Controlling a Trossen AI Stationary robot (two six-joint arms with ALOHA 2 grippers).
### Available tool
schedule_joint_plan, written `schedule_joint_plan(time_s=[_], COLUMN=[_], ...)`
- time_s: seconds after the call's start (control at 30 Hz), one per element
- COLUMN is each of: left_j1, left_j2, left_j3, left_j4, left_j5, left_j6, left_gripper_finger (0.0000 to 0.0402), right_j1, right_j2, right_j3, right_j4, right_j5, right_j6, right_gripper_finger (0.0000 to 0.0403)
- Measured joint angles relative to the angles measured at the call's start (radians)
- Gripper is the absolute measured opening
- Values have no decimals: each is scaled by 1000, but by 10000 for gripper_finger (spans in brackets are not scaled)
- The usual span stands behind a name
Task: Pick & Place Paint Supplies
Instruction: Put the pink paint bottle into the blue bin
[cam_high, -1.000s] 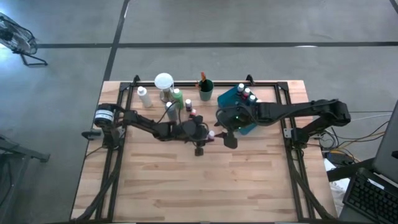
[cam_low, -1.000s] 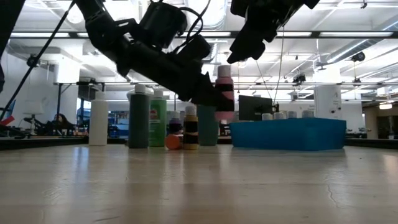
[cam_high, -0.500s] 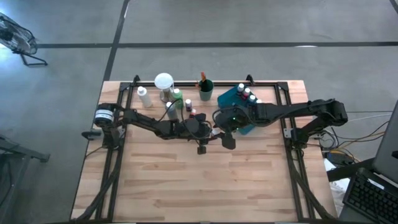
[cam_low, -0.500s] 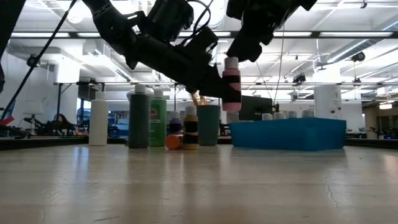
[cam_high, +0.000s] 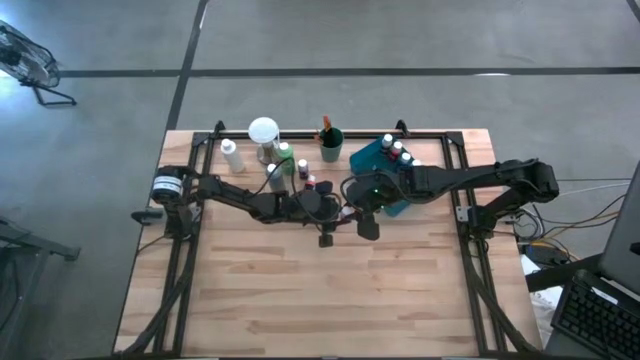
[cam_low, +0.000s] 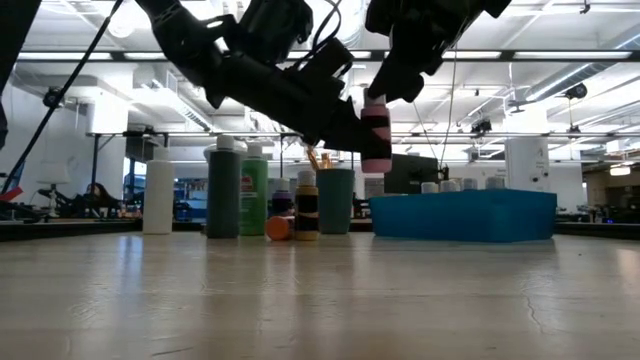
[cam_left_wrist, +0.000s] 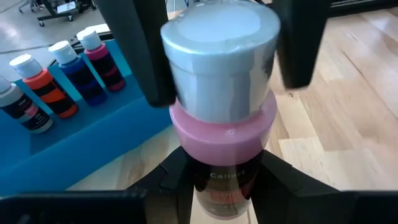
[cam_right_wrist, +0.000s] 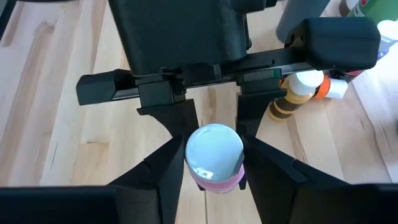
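A pink paint bottle (cam_low: 375, 150) with a white cap hangs upright above the table's middle, also seen in the high view (cam_high: 344, 212). My left gripper (cam_left_wrist: 227, 186) is shut on its body. My right gripper (cam_right_wrist: 214, 171) reaches in from the table's right, above the bottle, with a finger on each side of the cap (cam_right_wrist: 214, 149). A blue tray (cam_low: 465, 215) at the far right holds several small bottles (cam_left_wrist: 62, 74). My left gripper pinches the bottle's labelled body (cam_left_wrist: 227, 180), below the pink shoulder, between its two fingers. The fingers come almost level from the table's left. The bottle stands upright in the hold, lifted clear of the table. My right gripper has the white cap (cam_left_wrist: 217, 56) between its two fingers (cam_left_wrist: 298, 43), one against each side. The fingers slant down from the table's right and from above. The cap sits upright between them.
Along the far edge stand a white bottle (cam_high: 232, 155), green bottles (cam_high: 287, 157), a round white-topped object (cam_high: 263, 130) and a cup of brushes (cam_high: 330, 145). A small yellow bottle (cam_low: 307, 210) stands by an orange one lying down (cam_low: 280, 228). The near half is bare wood.
My left gripper has carried the pink bottle up and a little toward the table's right. The bottle has stayed upright. Its cap, which stood below and apart from my right gripper, now sits between that gripper's fingers.
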Motion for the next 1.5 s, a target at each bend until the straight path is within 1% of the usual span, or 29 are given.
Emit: schedule_joint_plan(time_s=[0.4, 0.67, 0.93, 1.1, 1.2, 1.3, 1.43, 1.5], left_j1=[0, 0, 0, 0, 0, 3, 11, 16], left_j2=[0, 0, -1, -28, -59, -90, -126, -150], left_j3=[6, 8, 9, 7, 4, 4, 2, 2], left_j4=[-6, -7, -17, -50, -73, -95, -200, -241], left_j5=[11, 11, 12, 8, 6, 0, -8, -44], left_j6=[-5, -3, 3, 5, 4, 4, 7, 7], left_gripper_finger=[122, 127, 169, 190, 212, 240, 277, 289], right_j1=[0, 0, 0, 0, 0, 1, 3, 2], right_j2=[0, 0, -16, -42, -57, -80, -116, -143], right_j3=[0, 0, -1, -1, -2, -2, -1, -1], right_j4=[-4, -5, -14, -69, -99, -119, -162, -203], right_j5=[8, 8, 7, 29, 40, 61, 113, 154], right_j6=[-12, -12, -11, 21, 40, 45, 58, 81], right_gripper_finger=[117, 116, 116, 116, 116, 116, 116, 116])
